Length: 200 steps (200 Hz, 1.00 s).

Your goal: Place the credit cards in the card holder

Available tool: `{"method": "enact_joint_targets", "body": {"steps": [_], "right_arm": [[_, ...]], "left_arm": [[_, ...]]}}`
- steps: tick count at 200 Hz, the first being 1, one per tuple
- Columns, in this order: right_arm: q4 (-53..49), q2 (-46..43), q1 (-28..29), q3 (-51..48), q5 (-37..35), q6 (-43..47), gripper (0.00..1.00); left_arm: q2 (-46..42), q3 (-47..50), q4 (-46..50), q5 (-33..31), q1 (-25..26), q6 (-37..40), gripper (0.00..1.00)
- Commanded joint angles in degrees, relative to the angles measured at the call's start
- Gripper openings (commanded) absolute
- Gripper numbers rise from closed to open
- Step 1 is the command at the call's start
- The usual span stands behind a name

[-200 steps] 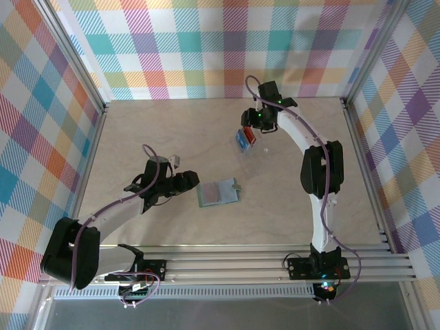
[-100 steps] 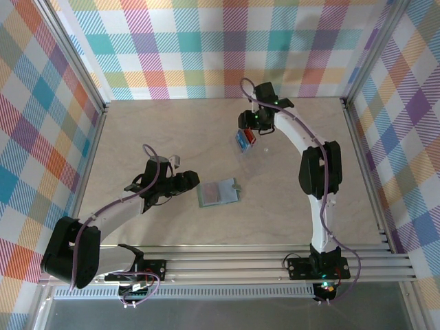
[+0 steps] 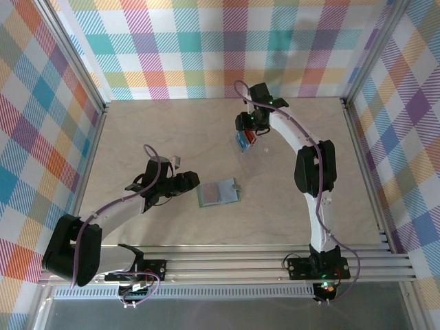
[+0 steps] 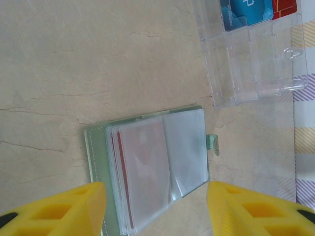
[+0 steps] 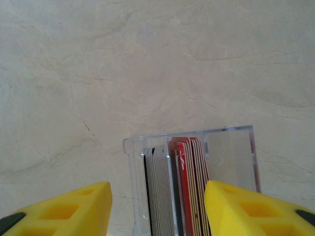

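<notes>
Left arm bent low, left gripper [image 4: 155,206] half open, empty, over card holder [image 4: 147,172]; right arm outstretched, right gripper [image 5: 157,206] likewise over credit cards [image 5: 184,196].

It looks to me like a robot test cell in a lab: checked panel walls [image 3: 206,48] close around the table [image 3: 137,130], and aluminium rails [image 3: 240,265] at its near edge carry two bolted robot arms [image 3: 313,172]
</notes>
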<state>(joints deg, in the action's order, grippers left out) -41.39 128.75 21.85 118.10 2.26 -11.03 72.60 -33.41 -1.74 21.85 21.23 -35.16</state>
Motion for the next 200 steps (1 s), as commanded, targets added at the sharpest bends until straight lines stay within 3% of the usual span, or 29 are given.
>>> {"method": "enact_joint_targets", "body": {"steps": [1,200], "right_arm": [[-3.2,0.9,0.5,0.4,-2.5,1.8,0.53],[-1.0,-4.8,1.3,-1.1,-4.2,5.0,0.54]], "left_arm": [[0.5,-0.1,-0.4,-0.1,-0.4,0.0,0.56],[1.0,-0.3,-0.3,-0.1,-0.5,0.2,0.56]]}}
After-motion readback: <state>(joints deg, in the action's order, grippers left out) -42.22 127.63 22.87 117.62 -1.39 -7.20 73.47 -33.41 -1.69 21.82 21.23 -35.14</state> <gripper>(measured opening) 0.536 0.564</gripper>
